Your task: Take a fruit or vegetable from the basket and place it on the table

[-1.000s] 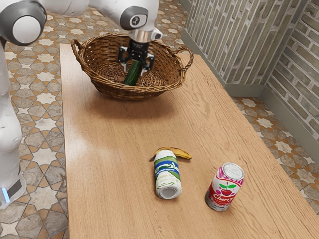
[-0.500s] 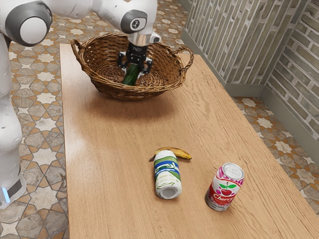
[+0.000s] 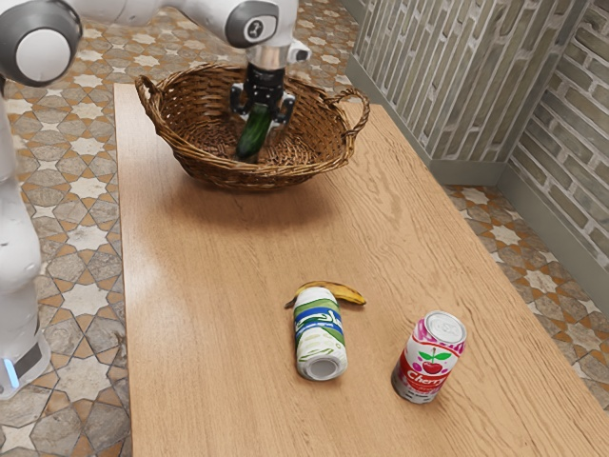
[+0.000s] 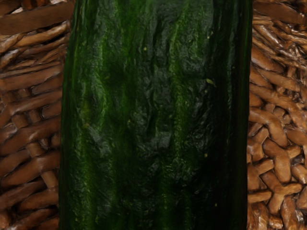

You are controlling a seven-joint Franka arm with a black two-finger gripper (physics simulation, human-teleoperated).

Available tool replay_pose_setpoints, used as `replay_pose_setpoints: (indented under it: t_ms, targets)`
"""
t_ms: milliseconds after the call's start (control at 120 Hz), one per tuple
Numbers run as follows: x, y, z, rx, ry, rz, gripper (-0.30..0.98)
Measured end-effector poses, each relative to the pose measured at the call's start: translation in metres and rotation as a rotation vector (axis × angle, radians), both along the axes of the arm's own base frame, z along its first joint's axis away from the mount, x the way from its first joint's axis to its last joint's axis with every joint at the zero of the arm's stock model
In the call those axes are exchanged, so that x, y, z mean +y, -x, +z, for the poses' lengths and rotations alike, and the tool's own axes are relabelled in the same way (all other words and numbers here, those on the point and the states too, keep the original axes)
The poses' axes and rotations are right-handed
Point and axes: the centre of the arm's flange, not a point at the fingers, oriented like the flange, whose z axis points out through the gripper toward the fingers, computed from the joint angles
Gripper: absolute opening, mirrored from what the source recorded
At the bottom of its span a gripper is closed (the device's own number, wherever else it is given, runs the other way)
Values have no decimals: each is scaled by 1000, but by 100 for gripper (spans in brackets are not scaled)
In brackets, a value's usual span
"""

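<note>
The gripper [image 3: 258,118] is inside the wicker basket [image 3: 195,119], toward the exterior view's upper middle, shut on a dark green cucumber [image 3: 253,135]. The cucumber hangs tilted below the hand, its lower end close to the basket's inside; whether it touches there I cannot tell. In the wrist view the cucumber [image 4: 156,115] is large and close under the hand, with basket weave [image 4: 33,143] on both sides of it. The wooden table [image 3: 209,286] carries the basket.
A banana [image 3: 344,293] lies on the table behind a white, green and blue can [image 3: 320,335] resting on its side. A red and pink cherry can [image 3: 428,359] stands upright toward the exterior view's right. The basket's woven rim and two handles surround the hand.
My hand first went down around the cucumber, then took hold of it and rose a little, bringing it up slightly. The basket, cans and banana have stayed put.
</note>
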Motion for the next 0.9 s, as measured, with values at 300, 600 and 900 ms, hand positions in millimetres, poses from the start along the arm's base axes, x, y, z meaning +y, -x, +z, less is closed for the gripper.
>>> replay_pose_setpoints:
  t_ms: [300, 600, 900]
  targets:
    - [-254, -14, 165, -257, -322, -458, 18]
    - [-291, -115, 109, -236, -281, -550, 42]
    - [-257, -94, 125, -256, -137, -212, 66]
